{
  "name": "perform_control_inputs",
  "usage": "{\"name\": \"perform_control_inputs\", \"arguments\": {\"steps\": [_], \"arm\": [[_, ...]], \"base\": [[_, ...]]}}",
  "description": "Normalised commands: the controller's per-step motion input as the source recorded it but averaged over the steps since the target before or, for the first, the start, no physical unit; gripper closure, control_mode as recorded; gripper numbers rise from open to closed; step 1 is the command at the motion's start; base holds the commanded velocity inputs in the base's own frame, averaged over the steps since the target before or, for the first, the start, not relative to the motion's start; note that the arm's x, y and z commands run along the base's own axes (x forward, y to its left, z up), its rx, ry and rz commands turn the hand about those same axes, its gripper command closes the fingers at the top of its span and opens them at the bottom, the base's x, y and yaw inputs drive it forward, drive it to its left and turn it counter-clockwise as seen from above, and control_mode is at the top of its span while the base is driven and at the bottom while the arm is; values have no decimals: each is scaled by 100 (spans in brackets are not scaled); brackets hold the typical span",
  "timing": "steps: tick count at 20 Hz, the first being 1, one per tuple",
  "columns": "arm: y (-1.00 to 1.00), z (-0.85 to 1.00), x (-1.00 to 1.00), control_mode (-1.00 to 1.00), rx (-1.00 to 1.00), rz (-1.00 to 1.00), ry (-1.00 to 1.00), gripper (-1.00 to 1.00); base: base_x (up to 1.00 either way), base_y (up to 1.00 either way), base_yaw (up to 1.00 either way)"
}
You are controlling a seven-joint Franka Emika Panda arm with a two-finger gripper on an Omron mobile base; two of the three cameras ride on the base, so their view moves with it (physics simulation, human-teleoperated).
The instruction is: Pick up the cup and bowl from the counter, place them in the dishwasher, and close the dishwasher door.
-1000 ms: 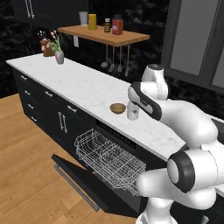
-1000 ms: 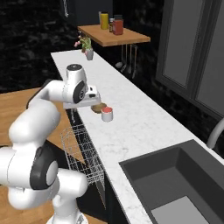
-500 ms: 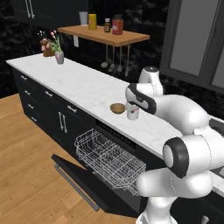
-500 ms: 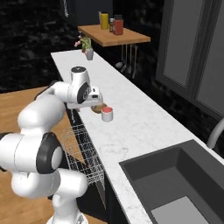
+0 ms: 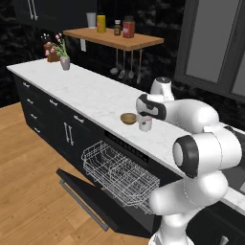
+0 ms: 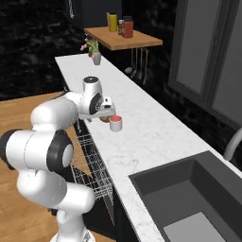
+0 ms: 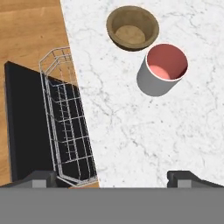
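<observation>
The white cup [image 7: 162,70] with a red inside stands upright on the marble counter [image 7: 144,131], with the tan-brown bowl [image 7: 132,28] close beside it. My gripper [image 7: 112,179] hangs open and empty above the counter, looking down at both. From the left base, the hand covers the cup [image 5: 145,125] from above, and the bowl [image 5: 128,118] sits just to its left. From the right base, the gripper [image 6: 108,115] hovers next to the cup [image 6: 116,123]. The dishwasher door [image 5: 88,203] lies folded down, and the white wire rack [image 5: 119,170] is pulled out.
A grey flower vase [image 5: 64,62] stands far left on the counter. A wooden shelf [image 5: 112,38] with jars hangs on the wall. The sink [image 6: 189,198] lies to the right. The open door and rack [image 7: 70,127] jut out below the counter edge.
The hand has moved a little down and toward the cup and bowl. Its jaws stay open. Cup, bowl and dishwasher have not moved.
</observation>
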Motion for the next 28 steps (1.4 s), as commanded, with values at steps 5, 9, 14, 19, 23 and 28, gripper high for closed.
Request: {"name": "perform_control_inputs", "arguments": {"steps": [5, 9, 14, 19, 23, 28], "arm": [[-2, -5, 49, -100, 0, 0, 0, -100], [-9, -2, 43, -100, 0, 1, 0, -100], [-13, -15, 33, -100, 0, 2, 0, -100], [-7, -22, 33, -100, 0, 1, 0, -100], [0, -27, 34, -100, 0, 2, 0, -100], [0, -21, 38, -100, 0, 0, 0, -100]], "base": [[0, 0, 0], [0, 0, 0], [0, 0, 0], [0, 0, 0], [0, 0, 0], [0, 0, 0]]}}
